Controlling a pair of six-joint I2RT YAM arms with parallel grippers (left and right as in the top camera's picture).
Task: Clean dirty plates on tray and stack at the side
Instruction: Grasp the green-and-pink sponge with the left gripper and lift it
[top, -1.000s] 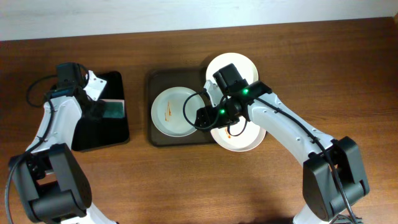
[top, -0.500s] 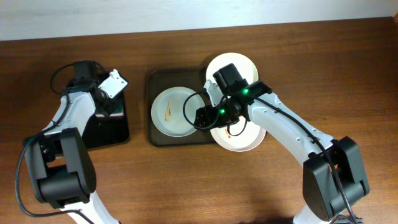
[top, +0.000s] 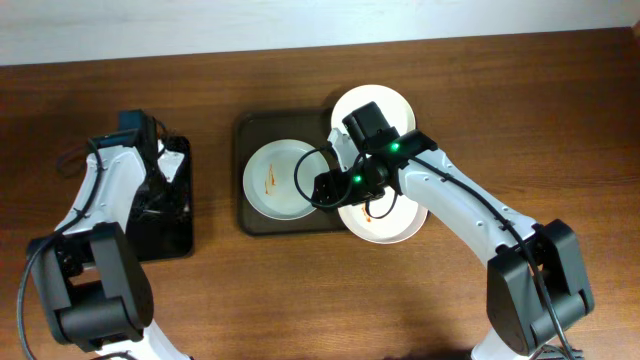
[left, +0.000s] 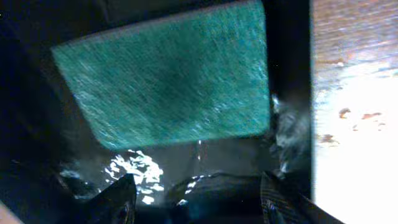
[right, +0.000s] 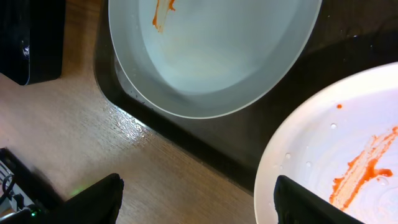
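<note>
**Clerk:** Overhead view, entries?

**Keeper:** One dark rectangular tray (top: 250, 130), on the wooden tabletop (top: 300, 300). The left plate (top: 275, 180) lies inside it and has a thin orange streak left of centre. The rear plate (top: 395, 100) overlaps the tray's far right corner, partly under the right arm (top: 450, 195); its visible part is plain white. The front plate (top: 385, 225) overlaps the near right corner and shows a red smear. The right end effector (top: 340, 190) hangs between the left plate and the front plate. One smaller black tray (top: 170, 235) stands apart to the left, with the left end effector (top: 160, 178) above it.

**Clerk:** Left wrist view?

**Keeper:** One green sponge (left: 165, 74), flat in the black tray, with wet glints beside it. The left end effector (left: 199, 202) has its fingers spread wide and grips nothing. The sponge lies just ahead of the tips.

**Clerk:** Right wrist view?

**Keeper:** The right end effector (right: 198, 186) has its fingers far apart and is unloaded. Bare tabletop and the tray's rim show between them. The left plate (right: 217, 56) is above and the front plate (right: 348, 149) to the right, with neither touched.
</note>
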